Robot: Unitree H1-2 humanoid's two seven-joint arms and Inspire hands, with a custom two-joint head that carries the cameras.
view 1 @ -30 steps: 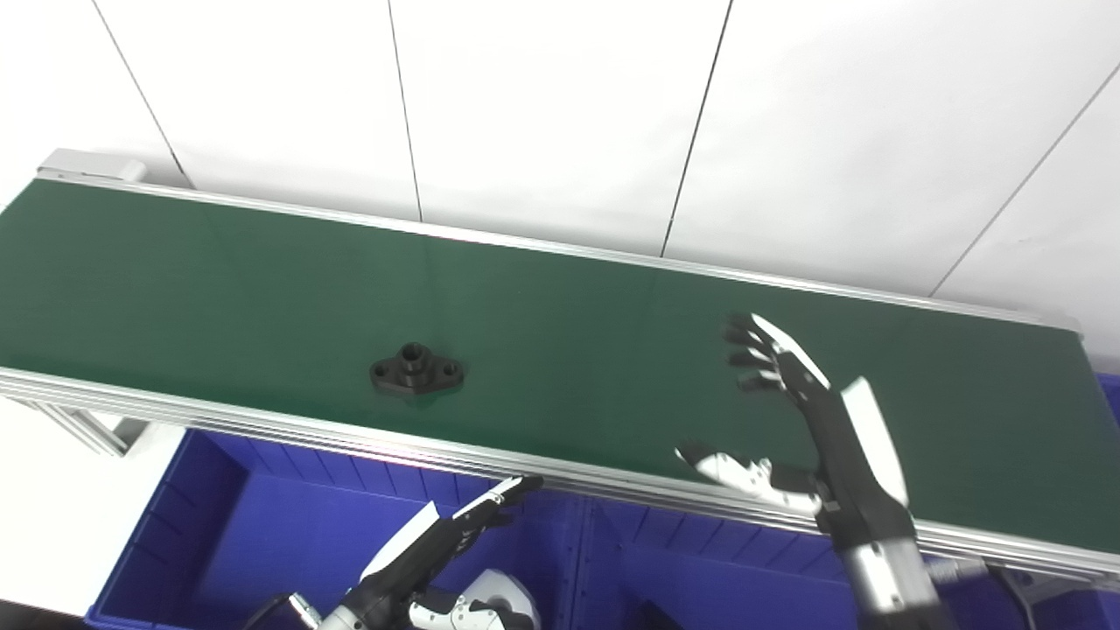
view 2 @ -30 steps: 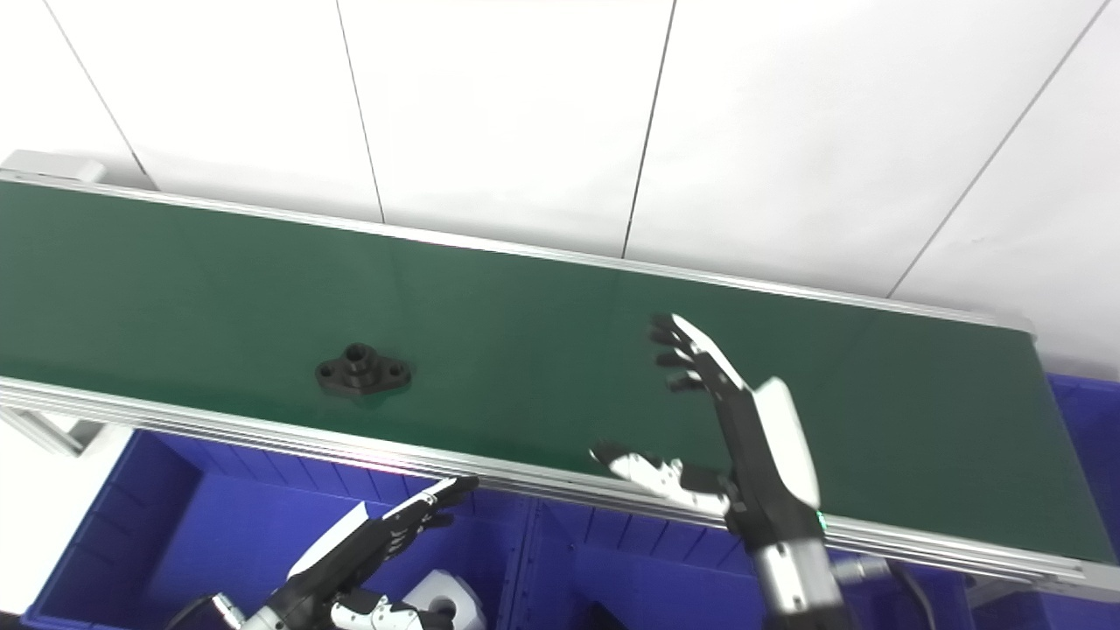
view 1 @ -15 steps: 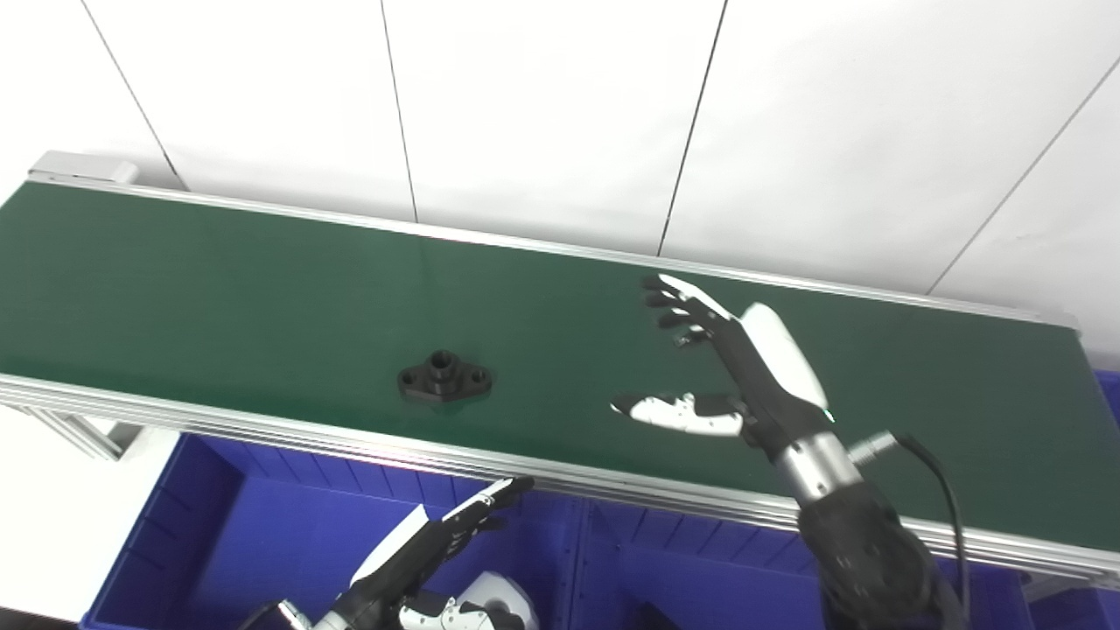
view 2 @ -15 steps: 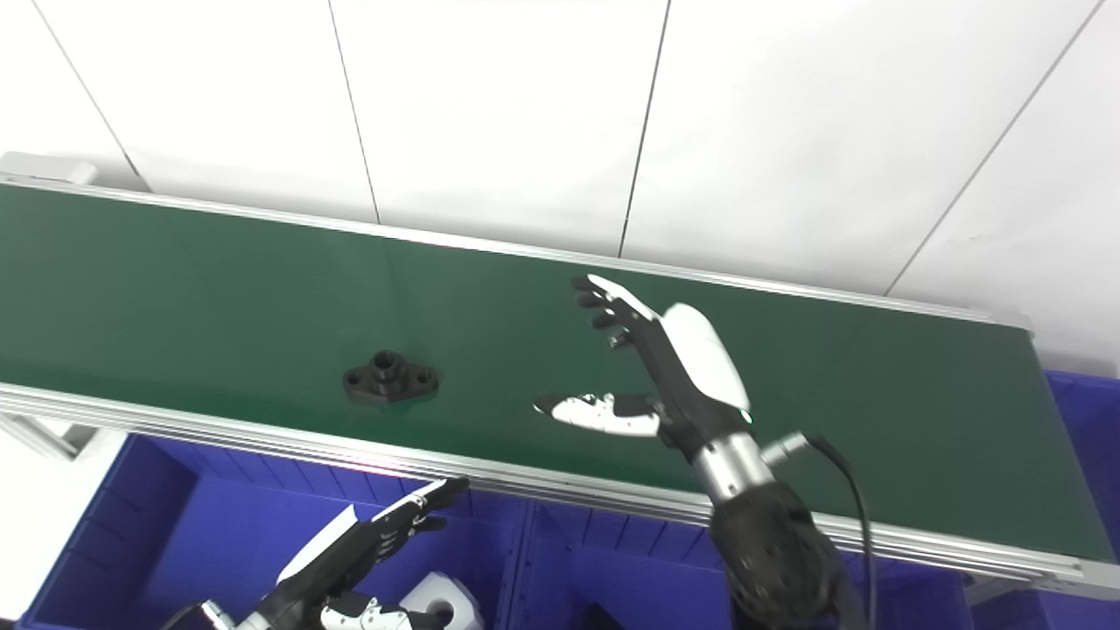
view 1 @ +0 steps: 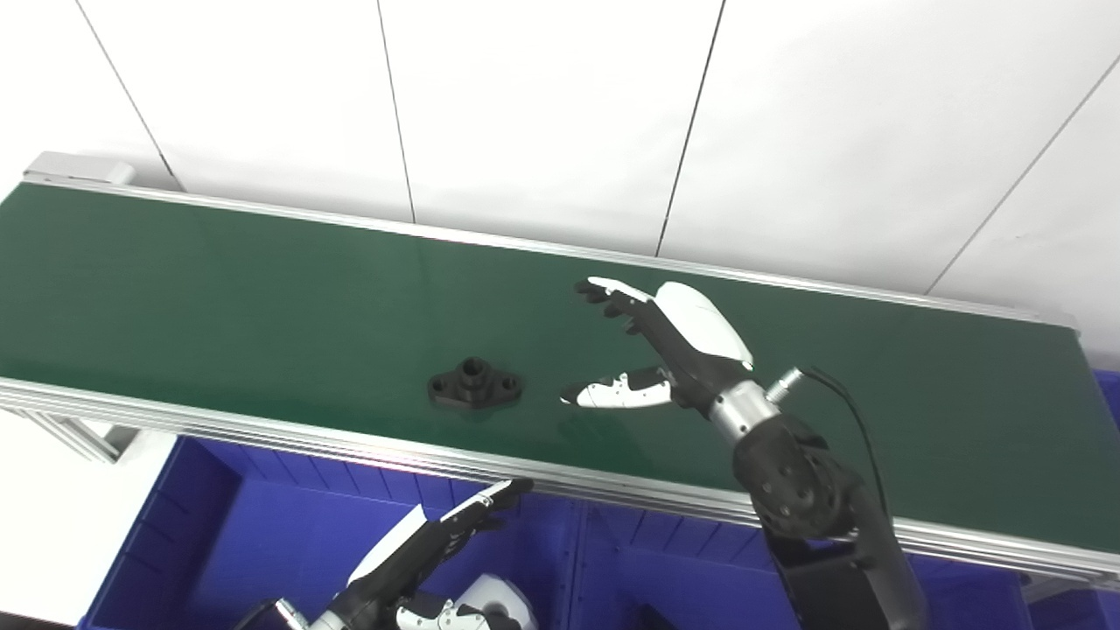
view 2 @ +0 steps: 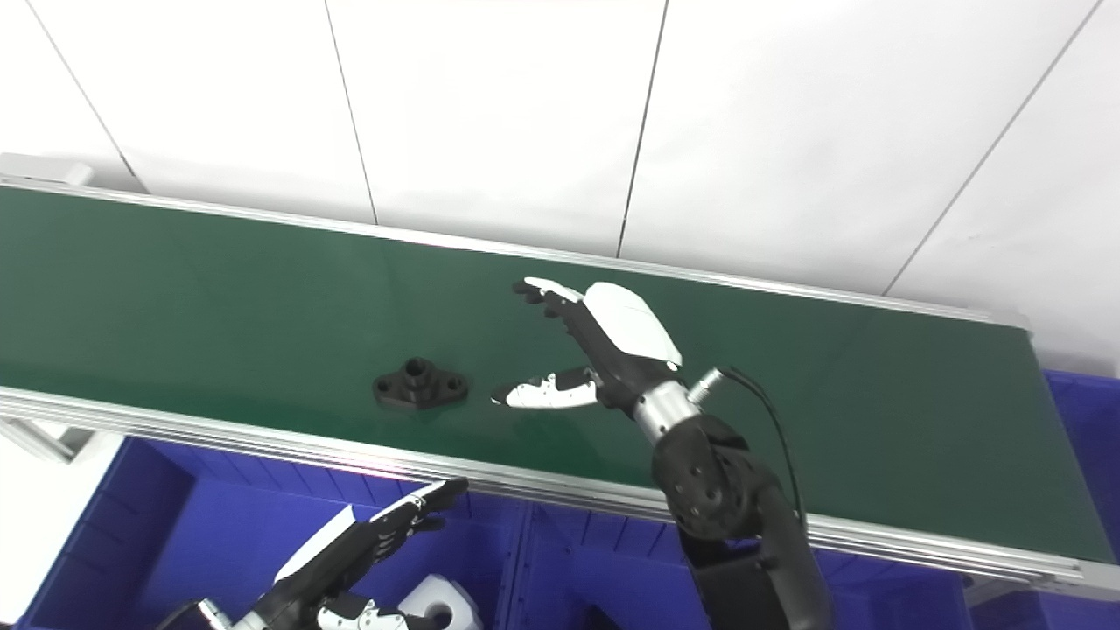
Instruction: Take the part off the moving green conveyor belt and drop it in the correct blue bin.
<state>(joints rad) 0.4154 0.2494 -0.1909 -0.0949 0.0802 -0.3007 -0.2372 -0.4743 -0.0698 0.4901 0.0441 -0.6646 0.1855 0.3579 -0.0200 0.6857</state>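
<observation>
The part [view 1: 474, 384], a black flanged piece, lies near the front edge of the green conveyor belt [view 1: 219, 289], carried closer to the right hand [view 1: 652, 359], which has swung in beside it, spread wide and empty, ready to grasp. The left hand [view 1: 429, 547] waits, fingers extended, over a blue bin [view 1: 210, 516].

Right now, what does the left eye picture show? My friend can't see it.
The right hand is open over the green belt, just right of a black part lying there. The left hand waits low over a blue bin.
</observation>
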